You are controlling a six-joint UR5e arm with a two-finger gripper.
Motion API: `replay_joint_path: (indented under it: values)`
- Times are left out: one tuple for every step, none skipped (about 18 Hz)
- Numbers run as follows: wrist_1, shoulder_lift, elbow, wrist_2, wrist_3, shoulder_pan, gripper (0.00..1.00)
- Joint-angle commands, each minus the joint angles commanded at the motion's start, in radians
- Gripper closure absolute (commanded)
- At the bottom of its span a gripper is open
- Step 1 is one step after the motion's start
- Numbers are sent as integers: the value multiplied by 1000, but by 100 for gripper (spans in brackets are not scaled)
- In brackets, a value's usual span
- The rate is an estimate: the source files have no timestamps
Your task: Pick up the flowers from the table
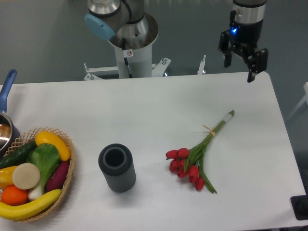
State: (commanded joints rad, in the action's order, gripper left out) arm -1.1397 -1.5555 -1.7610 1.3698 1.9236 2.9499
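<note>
Flowers (195,156) lie flat on the bench (144,110); thin stems could be missed (or crushed) by the spread end effector (239,67), hanging at one o'clock.

A dark ribbed cylinder cup (117,168) stands upright near centre; at its nine o'clock sits a wicker basket (68,172) of produce, a blue-handled pot (6,126) at the basket's eleven o'clock

flowers (192,161) right of cup (117,168), basket (33,175) left
</note>
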Motion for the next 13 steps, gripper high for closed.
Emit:
replay_joint_path:
  values:
    - [2, 0, 2, 2, -2, -5, 0]
    - [3, 0, 0, 5, -3, -6, 0]
    - [5, 2, 0, 5, -3, -8, 0]
    - [3, 2, 3, 6, -3, -8, 0]
    - [5, 3, 5, 8, -3, -8, 0]
    - [5, 3, 3, 12, -5, -8, 0]
    - [5, 3, 3, 14, -6, -9, 0]
    - [5, 0, -1, 5, -12, -9, 0]
    - [5, -3, -3, 0, -35, -11, 0]
    - [6, -5, -9, -8, -72, -12, 0]
    - [11, -3, -27, -12, -102, -14, 0]
    - [32, -3, -37, -12, -124, -17, 0]
    - [58, -8, -41, -14, -138, -23, 0]
